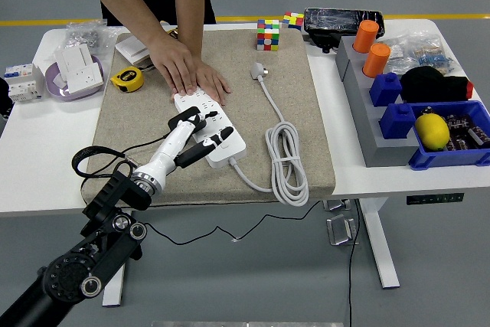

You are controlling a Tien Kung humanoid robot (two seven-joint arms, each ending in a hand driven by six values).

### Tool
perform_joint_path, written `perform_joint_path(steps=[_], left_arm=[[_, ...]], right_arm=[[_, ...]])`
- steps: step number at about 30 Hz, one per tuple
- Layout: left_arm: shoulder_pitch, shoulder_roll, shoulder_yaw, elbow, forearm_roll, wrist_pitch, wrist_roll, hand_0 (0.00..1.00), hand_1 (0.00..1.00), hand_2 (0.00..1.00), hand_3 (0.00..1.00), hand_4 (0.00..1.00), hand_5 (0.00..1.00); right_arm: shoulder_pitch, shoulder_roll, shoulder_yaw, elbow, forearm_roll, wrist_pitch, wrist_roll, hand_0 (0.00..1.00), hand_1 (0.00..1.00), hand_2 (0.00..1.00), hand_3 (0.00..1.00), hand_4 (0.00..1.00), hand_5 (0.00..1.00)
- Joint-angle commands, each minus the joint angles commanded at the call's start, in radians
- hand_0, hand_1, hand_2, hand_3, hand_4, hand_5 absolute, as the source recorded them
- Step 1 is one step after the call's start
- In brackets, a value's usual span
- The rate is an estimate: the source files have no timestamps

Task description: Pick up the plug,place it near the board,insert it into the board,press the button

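Observation:
A white power strip (217, 129) lies on the beige mat (138, 124). Its white plug (256, 71) rests unplugged on the mat farther back, and the cable (287, 157) is coiled to the right. My left hand (200, 134) hovers over the strip's near end with its fingers spread and nothing in them; one dark fingertip (225, 135) is over the strip's top face. At the strip's far end, a person's hand (187, 73) presses flat on it.
On the left are a yellow tape measure (125, 79) and a bowl with a white socket (73, 73). Two colour cubes (267, 35) stand at the mat's back edge. Grey and blue bins with orange cylinders (370, 48) and a lemon (430, 130) fill the right side.

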Motion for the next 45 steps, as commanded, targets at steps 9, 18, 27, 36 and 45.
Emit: perform_joint_path(steps=[9, 18, 27, 36, 45], left_arm=[[-0.059, 0.005, 0.04, 0.034, 0.032, -0.011, 0.013, 0.998, 0.998, 0.954, 0.919, 0.998, 0.998], [-0.064, 0.012, 0.053, -0.007, 0.085, 0.01, -0.017, 0.998, 0.998, 0.947, 0.914, 0.998, 0.998], [-0.024, 0.038, 0.07, -0.226, 0.142, -0.027, -0.012, 0.8, 0.765, 0.723, 0.866, 0.863, 0.578], [-0.006, 0.05, 0.108, -0.33, 0.381, -0.212, 0.041, 0.333, 0.299, 0.365, 0.875, 0.614, 0.189], [-0.029, 0.044, 0.097, -0.253, 0.508, -0.251, 0.092, 0.14, 0.046, 0.157, 0.815, 0.526, 0.02]], right_arm=[[0.005, -0.002, -0.005, 0.001, -0.001, -0.001, 0.0, 0.842, 0.829, 0.807, 0.838, 0.998, 0.998], [0.002, -0.002, -0.01, 0.002, -0.001, -0.004, -0.002, 0.842, 0.829, 0.807, 0.838, 0.998, 0.998], [0.002, -0.002, -0.008, 0.002, -0.001, -0.006, -0.002, 0.841, 0.829, 0.807, 0.838, 0.998, 0.998], [0.0, -0.001, -0.007, 0.003, -0.001, -0.008, -0.001, 0.841, 0.828, 0.806, 0.838, 0.998, 0.998], [0.001, -0.001, -0.005, 0.003, 0.0, -0.009, -0.001, 0.84, 0.827, 0.805, 0.837, 0.998, 0.998]])
